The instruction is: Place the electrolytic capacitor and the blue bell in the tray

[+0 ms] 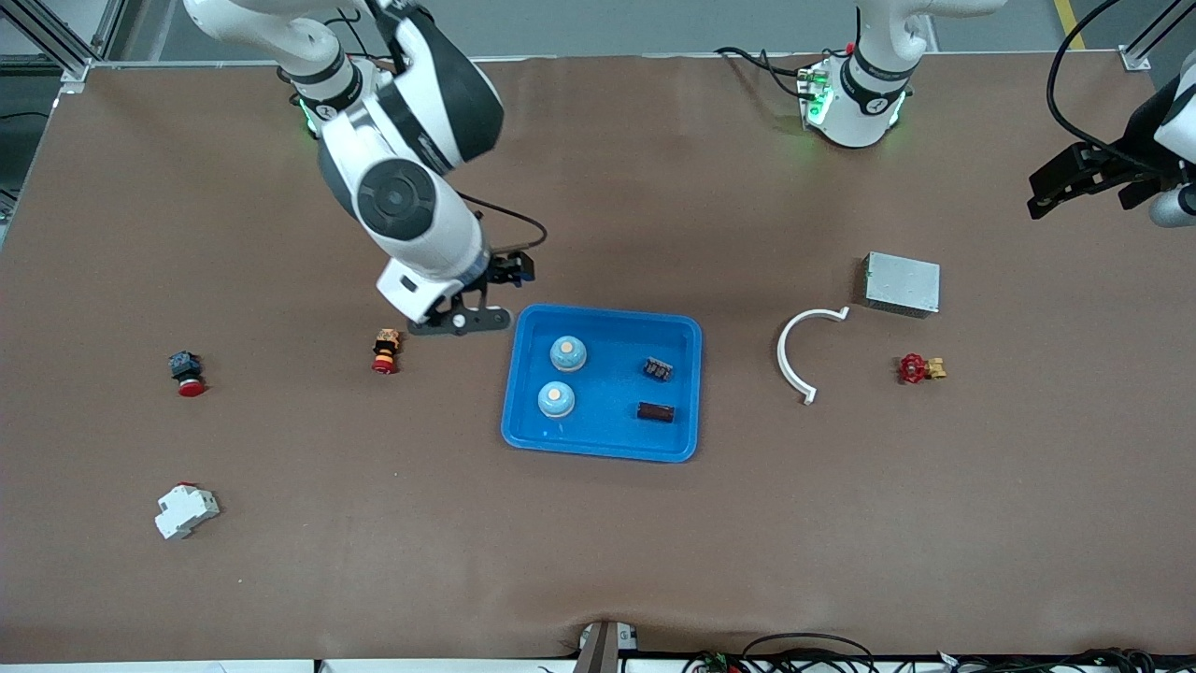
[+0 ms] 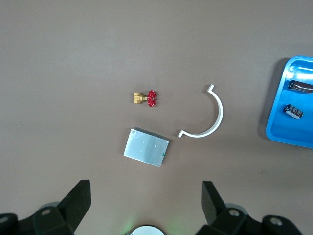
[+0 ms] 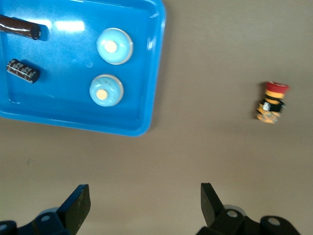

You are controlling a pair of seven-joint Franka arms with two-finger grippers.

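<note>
The bright-blue tray [image 1: 607,416] lies in the middle of the table. In it are two light-blue bells [image 1: 567,353] [image 1: 556,399] at the right arm's end and two dark capacitors [image 1: 658,368] [image 1: 656,411] at the left arm's end. My right gripper [image 1: 488,295] is open and empty over the table, beside the tray's corner. The right wrist view shows the tray [image 3: 63,49], both bells [image 3: 114,45] [image 3: 106,90] and my open right gripper [image 3: 145,208]. My left gripper [image 1: 1070,182] is open and empty above the table's edge; it also shows in the left wrist view [image 2: 146,205].
A red-and-yellow button [image 1: 385,350] lies near my right gripper. A black-and-red button [image 1: 185,371] and a white breaker [image 1: 185,510] lie toward the right arm's end. A white arc [image 1: 804,350], a silver box [image 1: 902,283] and a red valve [image 1: 919,368] lie toward the left arm's end.
</note>
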